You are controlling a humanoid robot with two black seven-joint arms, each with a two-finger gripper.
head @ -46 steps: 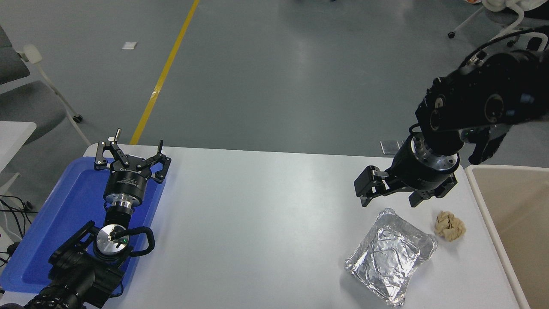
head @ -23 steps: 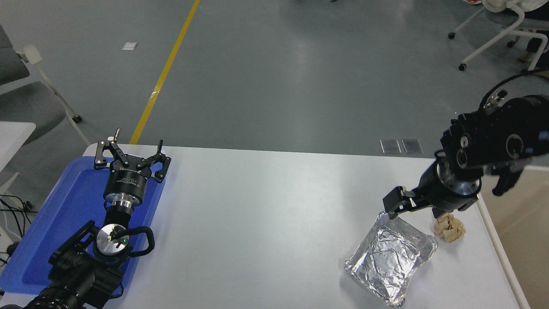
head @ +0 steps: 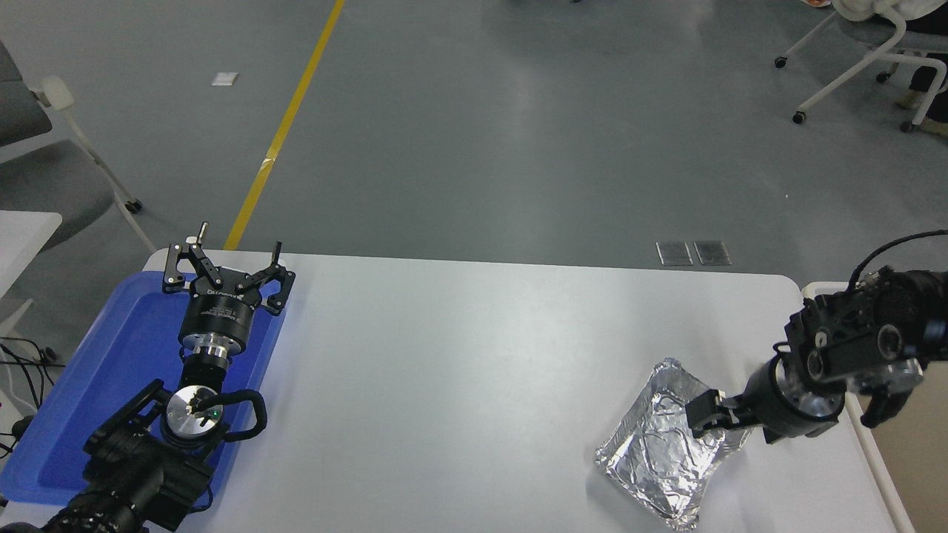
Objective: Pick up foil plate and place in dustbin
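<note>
The foil plate (head: 659, 459), shiny and crinkled, lies near the table's front right. My right gripper (head: 737, 426) has come down above the plate's right end. It is open, with one finger (head: 703, 414) above the plate and the other behind the wrist by the rim. The dustbin (head: 885, 481) stands off the table's right edge, partly covered by the right arm. My left gripper (head: 226, 259) is parked open at the lower left, over a blue tray (head: 111, 370).
The right wrist covers the spot just right of the plate. Beyond the table's far edge is grey floor with a yellow line (head: 285, 126). Wheeled chairs (head: 859, 59) stand at the top right and left.
The right arm has dropped and swung toward the near right, bringing the gripper from above the table down to above the plate's right end. It now covers the tan paper ball. The left arm is still.
</note>
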